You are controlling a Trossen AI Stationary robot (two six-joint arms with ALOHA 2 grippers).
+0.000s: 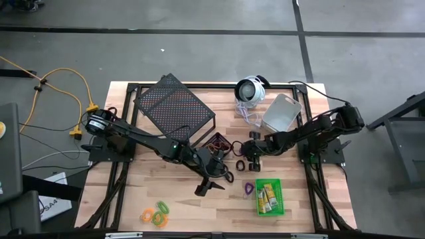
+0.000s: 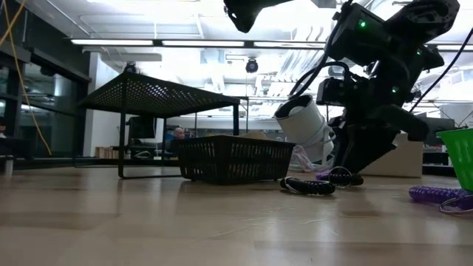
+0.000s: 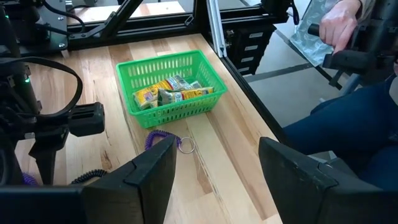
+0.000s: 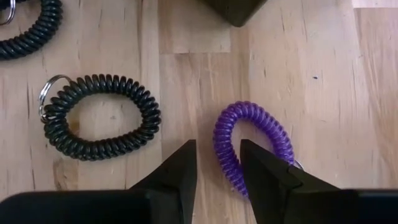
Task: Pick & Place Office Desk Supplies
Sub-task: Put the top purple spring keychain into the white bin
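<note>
right end effector (image 4: 217, 163): half open, fingers astride the purple loop (image 4: 252, 144), not gripping yet
black loop (image 4: 99, 117): just beside
surface (image 4: 323, 74): bare wood past the purple loop

Coiled plastic loop (image 4: 252, 146), wood table (image 4: 323, 74)

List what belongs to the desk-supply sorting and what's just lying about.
Job:
- purple loop, one side between the right gripper fingers
- black loop
- orange and green loops
- green bin holding yellow pieces
- black bin
- grey bin
- left gripper, waiting open

Lying about:
- mesh rack
- round white device
</note>
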